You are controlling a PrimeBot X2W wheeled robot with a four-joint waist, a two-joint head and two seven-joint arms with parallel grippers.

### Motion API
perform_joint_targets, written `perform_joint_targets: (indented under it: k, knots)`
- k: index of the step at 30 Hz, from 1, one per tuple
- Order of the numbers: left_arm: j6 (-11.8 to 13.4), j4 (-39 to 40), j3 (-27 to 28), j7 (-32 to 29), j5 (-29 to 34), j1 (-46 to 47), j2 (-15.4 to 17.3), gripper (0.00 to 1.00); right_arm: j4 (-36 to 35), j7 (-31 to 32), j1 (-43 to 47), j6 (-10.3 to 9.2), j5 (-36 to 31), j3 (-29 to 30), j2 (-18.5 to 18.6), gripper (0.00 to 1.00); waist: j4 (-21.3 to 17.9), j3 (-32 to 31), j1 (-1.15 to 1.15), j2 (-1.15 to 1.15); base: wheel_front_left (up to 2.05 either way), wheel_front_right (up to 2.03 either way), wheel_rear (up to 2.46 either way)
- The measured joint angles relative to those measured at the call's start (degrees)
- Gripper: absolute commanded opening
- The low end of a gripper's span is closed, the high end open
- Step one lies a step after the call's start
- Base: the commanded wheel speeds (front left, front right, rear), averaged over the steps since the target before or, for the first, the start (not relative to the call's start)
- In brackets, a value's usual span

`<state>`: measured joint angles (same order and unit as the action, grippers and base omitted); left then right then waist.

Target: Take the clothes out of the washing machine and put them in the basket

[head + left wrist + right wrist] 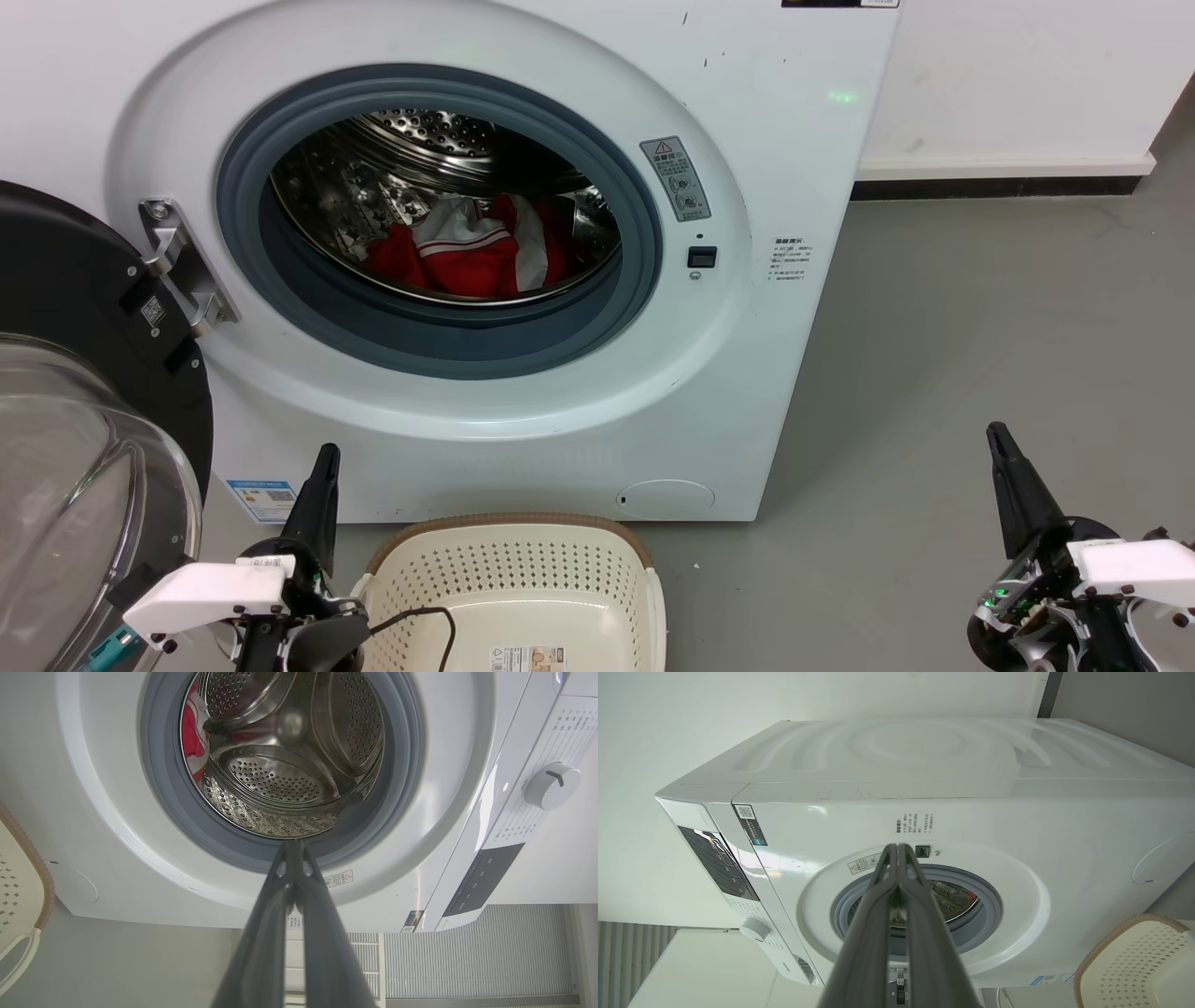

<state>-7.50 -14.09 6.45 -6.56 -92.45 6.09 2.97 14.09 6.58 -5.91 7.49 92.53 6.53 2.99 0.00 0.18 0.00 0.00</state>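
Left end effector (324, 462), fingers pinched together and empty, sits low before the washing machine (794, 140): judged the nearer arm. Clothes (471, 247) lie in its drum, up-right of that, long axis sideways. Basket (509, 523) at its foot. Right end effector (1001, 443), likewise closed and empty, past its right side.

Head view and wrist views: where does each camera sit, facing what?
Head view: on the head, facing down at the washing machine, clothes, basket; left gripper, right gripper at bottom corners.
Left wrist view: along its shut gripper into the drum.
Right wrist view: along its shut gripper toward the machine's front.
All share the porthole and basket.
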Motion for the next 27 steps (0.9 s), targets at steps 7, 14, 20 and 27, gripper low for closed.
perform_joint_targets:
  k: [7, 14, 20, 27]
  knots:
    - [0.00, 0.00, 0.00, 0.00, 0.00, 0.00, 0.00, 0.00, 0.00, 0.00, 0.00, 0.00, 0.00, 0.00, 0.00, 0.00, 0.00, 0.00, 0.00, 0.00, 0.00, 0.00, 0.00]
    - [0.00, 0.00, 0.00, 0.00, 0.00, 0.00, 0.00, 0.00, 0.00, 0.00, 0.00, 0.00, 0.00, -0.01, 0.00, 0.00, 0.00, 0.00, 0.00, 0.00, 0.00, 0.00, 0.00]
    - [0.00, 0.00, 0.00, 0.00, 0.00, 0.00, 0.00, 1.00, 0.00, 0.00, 0.00, 0.00, 0.00, -0.01, 0.00, 1.00, 0.00, 0.00, 0.00, 0.00, 0.00, 0.00, 0.00]
    - [0.02, -2.46, -0.42, 0.42, 0.09, -2.69, -0.23, 1.00, 2.50, -0.46, 2.71, -0.01, 0.00, -0.07, -0.16, 1.00, 0.00, 0.01, 0.00, 0.00, 0.00, 0.00, 0.00]
